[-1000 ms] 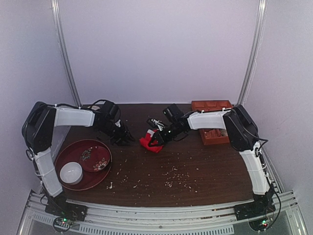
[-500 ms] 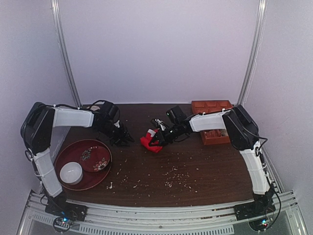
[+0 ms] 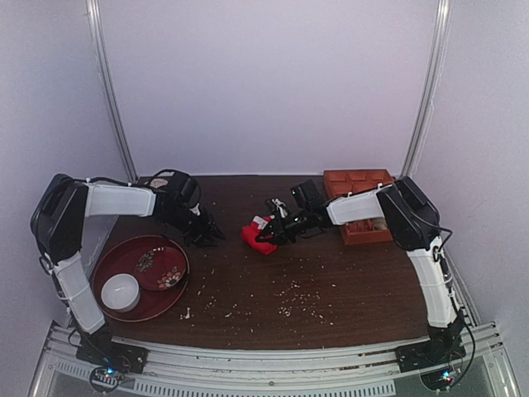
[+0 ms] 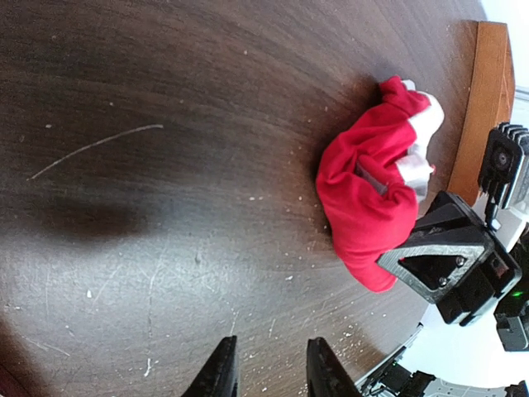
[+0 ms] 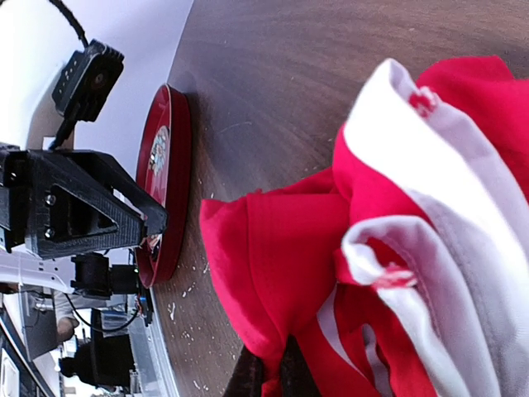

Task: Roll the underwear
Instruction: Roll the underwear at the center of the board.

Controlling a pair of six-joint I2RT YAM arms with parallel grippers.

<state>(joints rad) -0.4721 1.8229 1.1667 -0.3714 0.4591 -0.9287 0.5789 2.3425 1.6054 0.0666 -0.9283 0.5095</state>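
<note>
The red underwear (image 3: 254,236) with white trim lies bunched on the dark wooden table, mid-back. My right gripper (image 3: 269,234) is shut on a fold of its red fabric; the right wrist view shows the cloth (image 5: 331,273) pinched between the two fingertips, white bands to the right. My left gripper (image 3: 207,236) is open and empty, just above the table to the left of the underwear. In the left wrist view the underwear (image 4: 368,198) lies apart from my left fingers, with the right gripper's black finger (image 4: 438,265) at its near end.
A round red tray (image 3: 116,265) with a white bowl (image 3: 121,291) and a patterned dish sits at the front left. An orange-brown compartment box (image 3: 357,178) stands at the back right. Pale crumbs are scattered over the table (image 3: 331,281).
My right gripper has pulled the underwear a little to the right and toward the back, still pinching it. The left gripper has stayed nearly in place.
</note>
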